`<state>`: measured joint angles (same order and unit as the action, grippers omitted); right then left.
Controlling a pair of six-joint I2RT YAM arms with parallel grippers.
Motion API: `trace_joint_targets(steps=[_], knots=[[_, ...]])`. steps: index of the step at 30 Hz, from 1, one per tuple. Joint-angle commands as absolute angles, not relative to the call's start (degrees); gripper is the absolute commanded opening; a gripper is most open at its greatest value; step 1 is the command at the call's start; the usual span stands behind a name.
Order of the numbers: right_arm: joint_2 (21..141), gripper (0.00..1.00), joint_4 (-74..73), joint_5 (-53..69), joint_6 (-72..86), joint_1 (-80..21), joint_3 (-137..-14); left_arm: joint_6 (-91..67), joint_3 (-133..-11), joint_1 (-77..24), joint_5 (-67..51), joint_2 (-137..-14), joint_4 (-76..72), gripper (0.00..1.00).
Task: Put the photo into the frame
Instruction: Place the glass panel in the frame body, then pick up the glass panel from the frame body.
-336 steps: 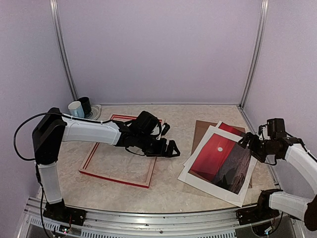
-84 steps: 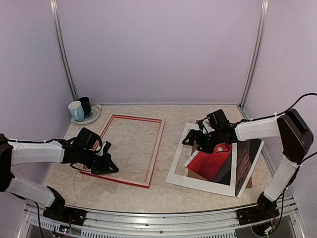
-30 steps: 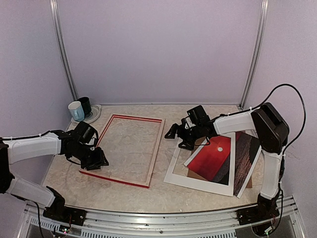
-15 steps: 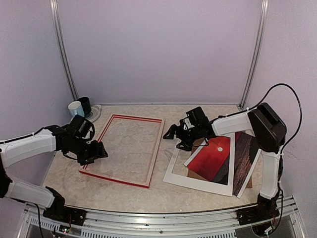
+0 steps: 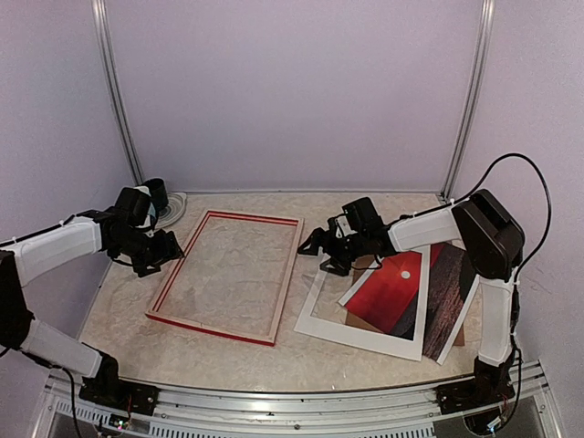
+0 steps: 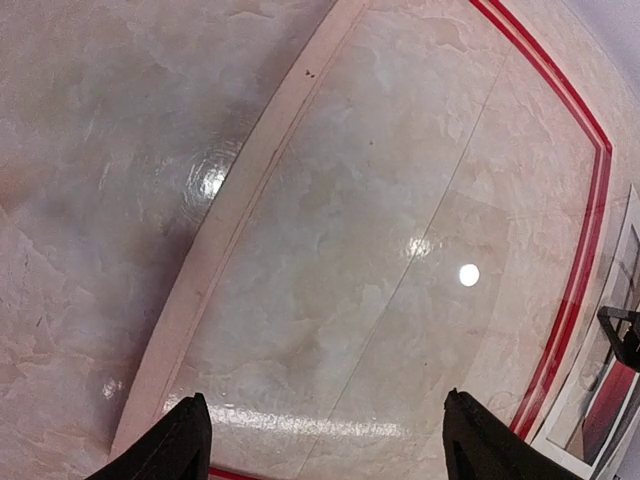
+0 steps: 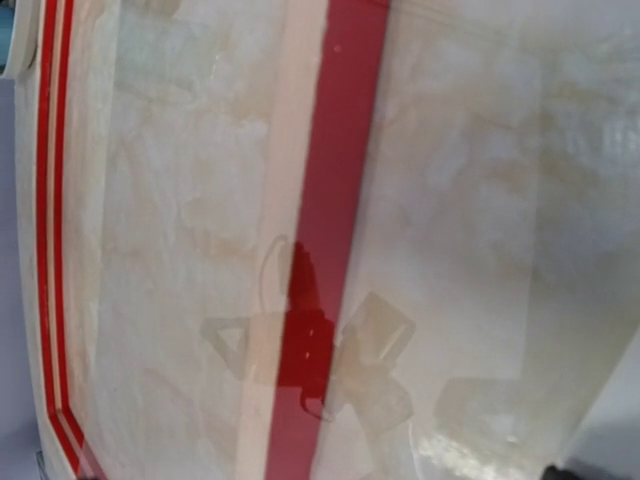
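The left gripper (image 5: 162,250) hovers near the large rectangular frame with red face and pale wood sides (image 5: 210,328) and now stands wide open and empty. The right gripper (image 5: 319,251), also spread wide, has nudged the white mat border (image 5: 360,333) framewards. The red sunset photo (image 5: 388,297) lies right of the frame, outside it. The table is marbled beige (image 5: 301,365), and the walls are lilac (image 5: 292,91).

The left arm (image 5: 64,242) is extended forward and inward, and the left gripper (image 5: 157,252) is held low with its jaws spread wide, nothing between the fingers (image 6: 188,440). The right arm (image 5: 429,226) is reached across toward the centre, with the right gripper (image 5: 315,251) angled downward and its jaws likewise parted.
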<state>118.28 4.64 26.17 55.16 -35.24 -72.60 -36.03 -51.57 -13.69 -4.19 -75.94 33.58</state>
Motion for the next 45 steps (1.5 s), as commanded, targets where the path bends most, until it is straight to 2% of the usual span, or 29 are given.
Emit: trace_joint_targets(steps=[1,7,11,23,33,45], knots=[[116.96,0.94,6.68,27.01,55.20,-35.86,-72.04,-33.81,-52.56,-10.19,-6.05,-78.43,30.75,0.79],[116.11,0.90,11.05,28.21,56.39,-35.86,-68.90,-33.33,-52.51,-7.18,-7.43,-83.37,27.73,0.78],[116.45,0.83,21.30,30.38,60.86,-35.82,-63.99,-33.65,-52.14,-6.78,-7.82,-85.34,25.86,0.75],[116.02,0.70,34.24,31.10,65.36,-35.95,-58.94,-32.19,-47.29,-5.83,-10.52,-86.34,19.39,0.68],[120.04,0.71,36.78,32.16,68.60,-36.94,-61.46,-31.55,-44.68,-4.84,-14.72,-86.85,17.11,0.62],[122.37,0.72,29.20,30.85,68.90,-38.44,-65.44,-31.55,-43.20,-4.83,-17.49,-86.48,15.60,0.55]])
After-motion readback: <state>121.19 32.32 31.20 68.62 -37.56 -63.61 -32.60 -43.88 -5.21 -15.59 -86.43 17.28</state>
